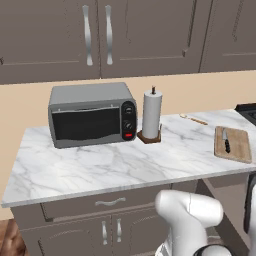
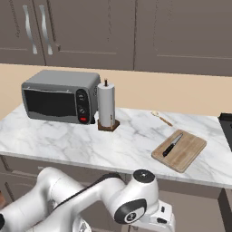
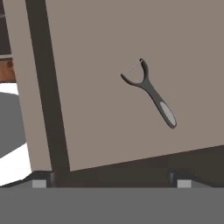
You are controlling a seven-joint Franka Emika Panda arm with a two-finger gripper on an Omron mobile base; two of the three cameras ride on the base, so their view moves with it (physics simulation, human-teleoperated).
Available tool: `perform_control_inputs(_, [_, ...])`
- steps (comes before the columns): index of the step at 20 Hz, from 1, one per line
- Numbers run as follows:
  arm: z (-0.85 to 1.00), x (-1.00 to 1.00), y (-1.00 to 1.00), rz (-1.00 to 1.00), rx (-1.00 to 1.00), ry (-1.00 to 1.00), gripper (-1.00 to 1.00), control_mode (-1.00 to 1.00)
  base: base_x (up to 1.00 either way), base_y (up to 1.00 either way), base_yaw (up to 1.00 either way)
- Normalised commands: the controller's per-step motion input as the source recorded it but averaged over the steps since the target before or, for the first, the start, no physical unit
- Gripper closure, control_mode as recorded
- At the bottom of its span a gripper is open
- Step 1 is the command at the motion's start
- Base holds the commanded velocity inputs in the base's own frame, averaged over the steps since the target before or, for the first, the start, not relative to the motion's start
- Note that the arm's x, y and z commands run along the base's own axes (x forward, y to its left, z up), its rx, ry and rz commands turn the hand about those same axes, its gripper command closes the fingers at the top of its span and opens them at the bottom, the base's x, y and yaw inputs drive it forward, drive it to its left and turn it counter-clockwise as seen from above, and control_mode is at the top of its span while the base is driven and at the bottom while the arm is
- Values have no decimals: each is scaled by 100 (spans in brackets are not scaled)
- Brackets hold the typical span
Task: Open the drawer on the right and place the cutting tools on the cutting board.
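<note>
Currently the gripper (image 3: 111, 183) looks down into the open drawer (image 3: 131, 35), jaws spread wide with nothing between them – the two dark fingertips (image 3: 39, 181) sit at the bottom edge of the hand view, far apart.

- Forked cutting tool (image 3: 151, 94) – dark Y-shaped head, grey insert in the handle – lies flat on the drawer floor, beyond the fingertips and closer to the right-hand tip than the left. Handle angles back toward that tip, forked head points away. No contact with the fingers.
- Drawer's dark side wall (image 3: 46, 87) runs away from just past the left-hand tip; the tool is well clear of it.
- Knife (image 2: 172, 145), black handle and silvery blade, lies on the cutting board (image 2: 188, 156) – well apart from the gripper, up on the marble counter (image 2: 68, 145). In the left base view the board (image 1: 239, 147) sits at the counter's far right with the knife (image 1: 226, 141) near its left edge.
- Also on the counter: toaster oven (image 1: 92, 114), paper towel roll (image 1: 152, 114) on its wooden stand just beside it, thin tan wooden stick (image 1: 194, 119) near the back wall.

No readable brands, labels or writing anywhere; the oven's control panel (image 1: 129, 121) shows knobs and a red button, any markings too small to tell.
</note>
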Motion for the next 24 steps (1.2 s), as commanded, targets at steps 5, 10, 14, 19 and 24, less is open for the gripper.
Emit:
perform_control_inputs(5, [-41,0,-27,0,1,0,-100,-100,0,0,0])
perform_control_inputs(10, [-45,6,-24,0,1,0,-100,-100,0,0,0])
perform_control_inputs(14, [-45,11,-26,0,0,0,-100,-100,0,0,0])
perform_control_inputs(19, [-38,12,-25,0,1,0,-100,-100,0,0,0])
perform_control_inputs(24, [-25,2,-23,1,3,0,-100,-100,0,0,0])
